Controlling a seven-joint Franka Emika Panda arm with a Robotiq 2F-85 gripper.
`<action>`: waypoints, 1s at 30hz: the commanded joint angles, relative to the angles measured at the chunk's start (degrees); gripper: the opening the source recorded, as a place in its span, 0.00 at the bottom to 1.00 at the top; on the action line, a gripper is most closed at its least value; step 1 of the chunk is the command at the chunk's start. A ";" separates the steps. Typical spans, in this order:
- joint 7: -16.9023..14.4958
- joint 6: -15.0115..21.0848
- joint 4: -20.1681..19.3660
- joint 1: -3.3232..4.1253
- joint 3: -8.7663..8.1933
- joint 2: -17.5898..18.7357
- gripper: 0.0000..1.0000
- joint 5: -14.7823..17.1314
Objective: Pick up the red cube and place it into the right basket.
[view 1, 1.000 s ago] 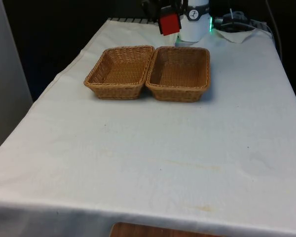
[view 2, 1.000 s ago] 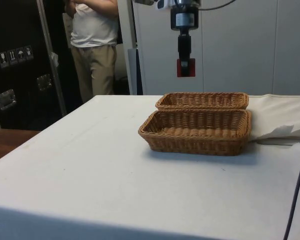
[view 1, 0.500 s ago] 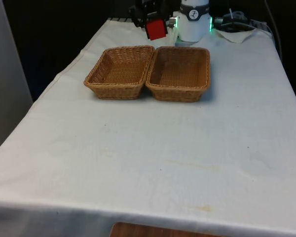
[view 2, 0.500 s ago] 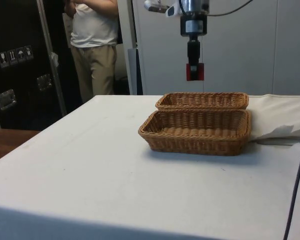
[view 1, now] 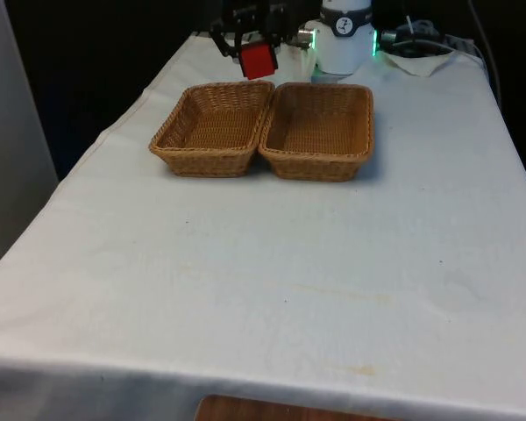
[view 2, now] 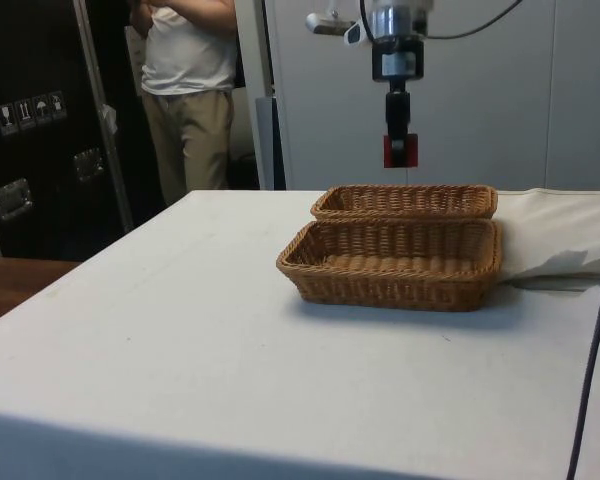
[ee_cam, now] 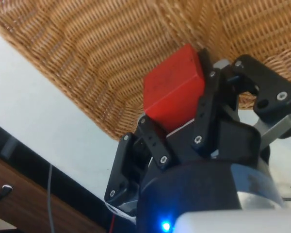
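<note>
Claw [view 1: 256, 54] clamped on red cube [view 1: 258, 60], hanging above wicker basket [view 1: 212, 130] on the front view's left. Looks rigid, light, smooth-faced; best held across opposite flat sides, as now.

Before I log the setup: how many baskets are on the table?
2. One basket on the front view's left, the other basket touching it on the right. Both empty.

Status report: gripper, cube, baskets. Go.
Gripper shut on red cube, held in the air. Cube above basket on the front view's left. Nothing in the way.
</note>
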 commanded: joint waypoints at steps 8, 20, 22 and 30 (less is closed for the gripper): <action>0.40 1.43 1.20 -0.29 -1.38 2.86 0.03 -1.72; 1.03 3.50 2.12 -0.23 -2.86 5.50 0.03 -3.32; 1.20 4.18 2.29 -0.23 -3.21 6.19 0.03 -3.55; 1.60 6.30 2.52 -0.23 -3.95 7.91 0.03 -3.90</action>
